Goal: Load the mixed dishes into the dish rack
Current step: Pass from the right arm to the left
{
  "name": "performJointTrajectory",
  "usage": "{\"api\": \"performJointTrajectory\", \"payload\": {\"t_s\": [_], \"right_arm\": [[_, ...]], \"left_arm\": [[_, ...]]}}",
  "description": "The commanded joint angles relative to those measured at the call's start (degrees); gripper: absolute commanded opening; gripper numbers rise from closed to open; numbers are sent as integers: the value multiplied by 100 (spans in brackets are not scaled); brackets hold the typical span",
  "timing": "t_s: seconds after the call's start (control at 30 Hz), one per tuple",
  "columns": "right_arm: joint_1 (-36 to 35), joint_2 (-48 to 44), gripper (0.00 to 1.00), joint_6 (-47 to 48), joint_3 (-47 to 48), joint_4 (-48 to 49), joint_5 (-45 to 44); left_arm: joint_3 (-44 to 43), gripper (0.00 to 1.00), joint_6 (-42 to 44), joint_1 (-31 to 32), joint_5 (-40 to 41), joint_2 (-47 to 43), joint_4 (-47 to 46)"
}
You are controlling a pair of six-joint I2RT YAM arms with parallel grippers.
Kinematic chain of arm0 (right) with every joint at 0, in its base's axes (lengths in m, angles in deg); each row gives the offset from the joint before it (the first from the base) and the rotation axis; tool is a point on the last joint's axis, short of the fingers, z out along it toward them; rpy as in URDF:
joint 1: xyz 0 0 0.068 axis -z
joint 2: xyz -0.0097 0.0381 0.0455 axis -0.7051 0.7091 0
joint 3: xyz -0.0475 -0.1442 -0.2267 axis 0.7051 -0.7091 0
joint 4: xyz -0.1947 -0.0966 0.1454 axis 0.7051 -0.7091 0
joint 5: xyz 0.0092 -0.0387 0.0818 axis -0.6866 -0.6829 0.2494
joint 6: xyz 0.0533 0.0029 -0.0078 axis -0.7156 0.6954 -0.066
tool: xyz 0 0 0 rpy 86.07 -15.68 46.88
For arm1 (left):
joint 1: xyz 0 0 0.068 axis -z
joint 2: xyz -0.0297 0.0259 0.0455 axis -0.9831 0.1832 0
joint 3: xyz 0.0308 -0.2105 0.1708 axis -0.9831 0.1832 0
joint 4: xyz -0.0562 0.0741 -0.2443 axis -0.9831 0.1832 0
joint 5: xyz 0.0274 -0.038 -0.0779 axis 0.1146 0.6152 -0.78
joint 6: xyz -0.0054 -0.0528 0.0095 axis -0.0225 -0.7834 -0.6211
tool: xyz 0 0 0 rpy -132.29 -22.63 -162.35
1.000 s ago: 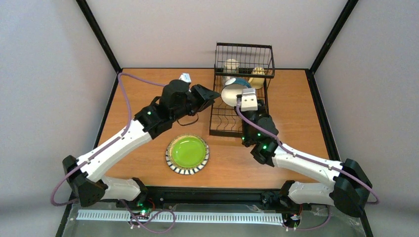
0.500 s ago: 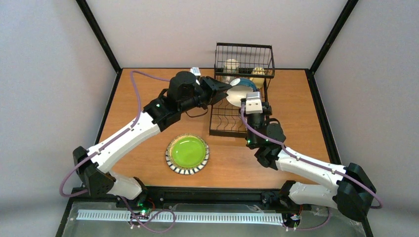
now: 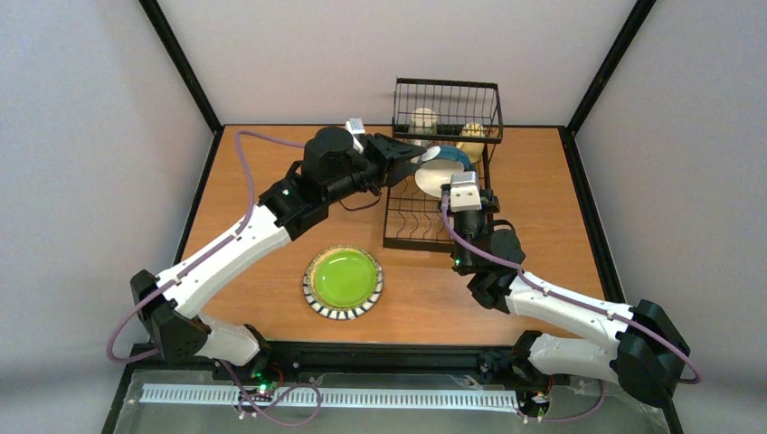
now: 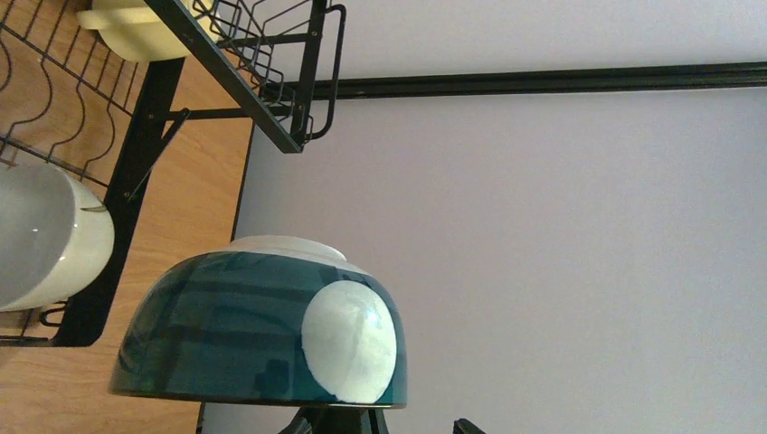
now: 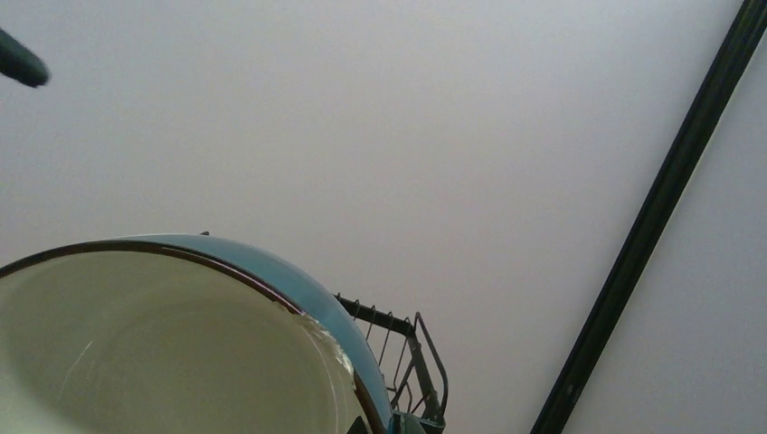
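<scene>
A teal bowl (image 3: 445, 165) with a cream inside hangs tilted over the black dish rack (image 3: 414, 231). My right gripper (image 3: 450, 183) is shut on its near rim (image 5: 362, 362). In the right wrist view the right gripper (image 5: 399, 427) shows only at the bottom edge. My left gripper (image 3: 411, 154) stands open at the bowl's left side. In the left wrist view the teal bowl (image 4: 226, 325) sits just above the left gripper (image 4: 407, 427), with one finger (image 4: 344, 421) under its rim. A cream bowl (image 4: 45, 235) stands in the rack's slots. The lime-green plate (image 3: 344, 282) lies on the table.
Two cream mugs (image 3: 422, 119) (image 3: 472, 136) sit in the rack's raised basket tier (image 3: 448, 95) at the far end. One such mug (image 4: 136, 27) shows in the left wrist view. Black frame posts stand at the table's far corners.
My left arm has swung right and farther out, bringing its open gripper up to the bowl. The right gripper with the bowl has shifted slightly right and nearer.
</scene>
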Motion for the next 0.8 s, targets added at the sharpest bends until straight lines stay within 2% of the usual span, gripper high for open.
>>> {"api": "performJointTrajectory", "payload": {"t_s": [0.0,0.43,0.77], "right_arm": [[43,-28,2,86,52,1021,185],[41,35,2,181,88,1118,265],[34,22,2,271,70,1134,296]], "left_arm": [[-360,88,-101,-18,-278,190,-51],[-507,89,-153,-20,-423,449,-55],[-1030,93,-234,52,-402,1041,-7]]}}
